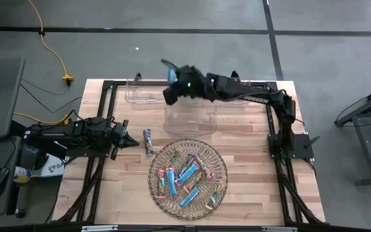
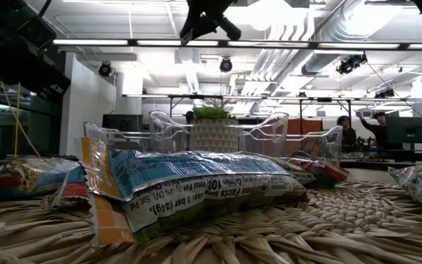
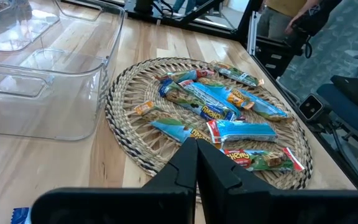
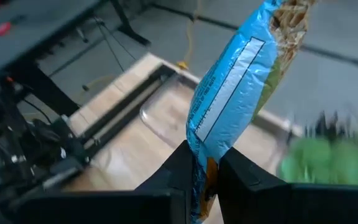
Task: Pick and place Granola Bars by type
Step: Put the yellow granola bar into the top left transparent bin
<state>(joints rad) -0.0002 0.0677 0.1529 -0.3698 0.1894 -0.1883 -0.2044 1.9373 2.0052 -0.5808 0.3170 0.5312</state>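
Left arm is parked low at the table's left side, left gripper [image 1: 124, 139] clenched on nothing, fingers seen pressed together in its wrist view and aimed toward the wicker tray [image 1: 219, 161]. Just beside its tip, one purple-wrapped bar [image 1: 148, 142] is seen lying alone on the bare wood, outside the tray.

Wicker tray is placed at front centre of the table; most granola bars [image 1: 187, 177] are still heaped in it, blue and orange-red wrappers mixed and overlapping. Sorting is judged to be at an early stage.

Behind the tray, clear plastic bins [image 1: 189, 119] are lined up along the far edge: one at back left [image 1: 140, 93], one larger in the middle, another under the right arm. Contents cannot be told from above.

Right arm is stretched across from the right side, right gripper [image 1: 171, 87] raised above the back bins, between the back-left one and the middle one. A blue-wrapped bar [image 4: 229, 93] is pinched by its lower end between the fingers [image 4: 179, 163], the rest sticking up past them; wrapper is crumpled at the grip.

Step in hand: carry of a blue bar to its bin, judged mid-transport. Next move calls for the gripper to be opened right away, still moving and high above the bins. Risk judged: the bar is held by one end only, so it may swing or catch a bin rim.
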